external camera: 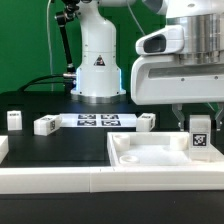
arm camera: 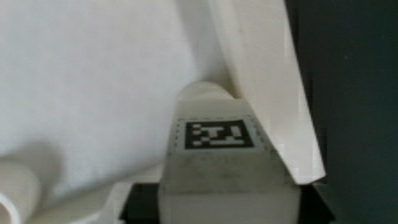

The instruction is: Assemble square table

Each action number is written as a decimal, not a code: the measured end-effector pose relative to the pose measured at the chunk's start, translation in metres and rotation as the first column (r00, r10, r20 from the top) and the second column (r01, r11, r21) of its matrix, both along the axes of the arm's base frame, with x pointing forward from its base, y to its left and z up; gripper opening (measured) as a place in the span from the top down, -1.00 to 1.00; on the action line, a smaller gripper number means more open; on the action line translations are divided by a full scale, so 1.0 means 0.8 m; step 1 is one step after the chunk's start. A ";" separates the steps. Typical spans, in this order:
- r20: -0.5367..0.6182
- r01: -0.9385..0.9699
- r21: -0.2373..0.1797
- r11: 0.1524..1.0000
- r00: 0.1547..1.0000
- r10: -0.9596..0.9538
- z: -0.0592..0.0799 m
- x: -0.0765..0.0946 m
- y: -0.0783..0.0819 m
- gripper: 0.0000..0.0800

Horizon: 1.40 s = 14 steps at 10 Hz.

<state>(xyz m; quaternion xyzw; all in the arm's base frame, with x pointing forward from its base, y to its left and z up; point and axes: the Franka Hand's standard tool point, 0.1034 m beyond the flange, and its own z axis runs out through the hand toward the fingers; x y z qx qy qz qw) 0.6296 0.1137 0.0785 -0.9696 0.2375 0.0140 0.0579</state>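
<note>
Leg (external camera: 200, 140) clamped in my jaws (external camera: 199, 126), tag facing out, upright over the tabletop (external camera: 150, 158) at its corner on the exterior view's right. From the wrist, the leg (arm camera: 217, 150) sits just beside the raised rim (arm camera: 263, 90); touching or a hair apart, I can't say.

To do this well, I reckon: hold it plumb, line its foot up with the corner socket, which I can't see from here, then press down gently and turn without slackening my hold. A tilt could jam it against the rim.

Tray check: the tabletop's hollow looks bare, nothing loose in it, only moulded bumps (external camera: 122, 148) near the corners.

Further out on the black desk (external camera: 30, 105) three spare legs wait: one (external camera: 147, 121) just behind the tray, two (external camera: 45, 125) well off to the exterior view's left, and the marker board (external camera: 95, 121) lies between them.
</note>
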 end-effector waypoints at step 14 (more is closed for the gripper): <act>-0.088 0.657 -0.026 0.754 0.750 -0.656 -0.003 -0.003 0.010 -0.41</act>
